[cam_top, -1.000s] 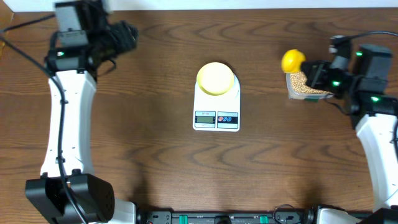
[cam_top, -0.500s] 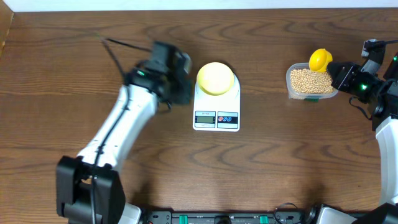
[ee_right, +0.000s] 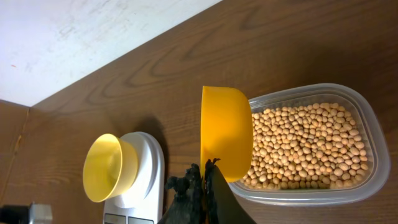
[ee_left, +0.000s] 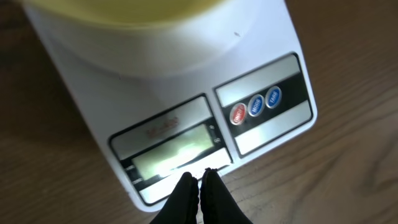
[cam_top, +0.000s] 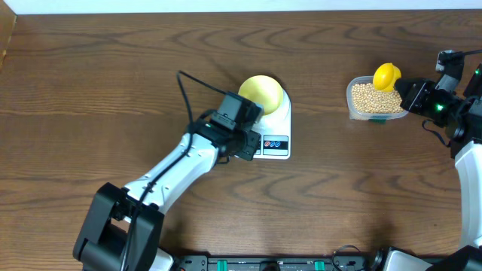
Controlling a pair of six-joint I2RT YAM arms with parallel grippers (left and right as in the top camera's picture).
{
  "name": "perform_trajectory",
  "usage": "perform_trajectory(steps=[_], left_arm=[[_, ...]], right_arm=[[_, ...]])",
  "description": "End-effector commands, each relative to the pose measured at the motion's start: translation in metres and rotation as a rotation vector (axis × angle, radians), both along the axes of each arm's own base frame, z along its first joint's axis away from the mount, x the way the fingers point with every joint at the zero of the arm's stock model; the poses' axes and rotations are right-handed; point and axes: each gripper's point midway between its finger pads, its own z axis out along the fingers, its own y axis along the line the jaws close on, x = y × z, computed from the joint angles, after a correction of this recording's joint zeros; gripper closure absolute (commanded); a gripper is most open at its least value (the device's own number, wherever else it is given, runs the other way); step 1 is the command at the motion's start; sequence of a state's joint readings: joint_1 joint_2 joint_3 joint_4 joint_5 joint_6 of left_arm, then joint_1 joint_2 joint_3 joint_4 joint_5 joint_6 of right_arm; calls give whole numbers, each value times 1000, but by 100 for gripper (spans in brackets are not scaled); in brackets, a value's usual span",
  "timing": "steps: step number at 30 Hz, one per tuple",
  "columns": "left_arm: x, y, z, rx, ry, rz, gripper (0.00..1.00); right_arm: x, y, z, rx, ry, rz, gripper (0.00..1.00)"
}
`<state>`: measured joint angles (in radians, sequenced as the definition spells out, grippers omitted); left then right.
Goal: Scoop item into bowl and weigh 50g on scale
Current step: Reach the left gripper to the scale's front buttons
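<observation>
The white scale [cam_top: 277,124] stands mid-table with the pale yellow-green bowl [cam_top: 263,90] on its platform. My left gripper [cam_top: 250,149] is shut and holds nothing. In the left wrist view the left gripper [ee_left: 200,179] has its tips above the scale's [ee_left: 267,37] front edge, just below the display [ee_left: 177,149]. The beans [cam_top: 373,98] fill a clear tub [cam_top: 352,105] at the right. My right gripper [ee_right: 204,169] is shut on a yellow scoop [ee_right: 227,134], held over the tub's edge above the beans [ee_right: 311,143]. The scoop's handle is hidden between the fingers.
Three round buttons [ee_left: 255,106] sit right of the display. In the right wrist view the bowl [ee_right: 109,168] and scale [ee_right: 152,180] lie left of the tub [ee_right: 311,198]. The left arm [cam_top: 173,169] stretches across the table's front left. Bare wood surrounds the scale.
The left arm swung from the far left corner to the scale's front and its jaws closed. The right arm carried the scoop rightward across the tub, then held still.
</observation>
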<state>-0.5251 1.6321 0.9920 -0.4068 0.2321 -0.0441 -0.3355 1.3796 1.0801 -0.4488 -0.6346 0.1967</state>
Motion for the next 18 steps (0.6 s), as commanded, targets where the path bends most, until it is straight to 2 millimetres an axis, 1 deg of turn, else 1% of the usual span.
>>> perform_trajectory(steps=[1, 3, 6, 11, 14, 17, 18], left_arm=[[3, 4, 3, 140, -125, -103, 92], [2, 0, 4, 180, -169, -178, 92], [5, -10, 3, 194, -216, -265, 92], [10, -17, -9, 204, -232, -309, 93], [14, -22, -10, 194, -250, -315, 93], [13, -30, -11, 199, -278, -380, 92], [9, -34, -13, 211, -285, -425, 93]], right_arm=[[1, -2, 6, -22, -21, 4, 99], [2, -3, 7, -23, -25, 4, 99], [2, -3, 7, -24, -28, 4, 99], [2, -3, 7, -25, -28, 4, 99], [2, -3, 7, -26, -28, 3, 99], [2, -3, 7, -27, -27, 1, 99], [2, -3, 7, -27, -27, 1, 99]])
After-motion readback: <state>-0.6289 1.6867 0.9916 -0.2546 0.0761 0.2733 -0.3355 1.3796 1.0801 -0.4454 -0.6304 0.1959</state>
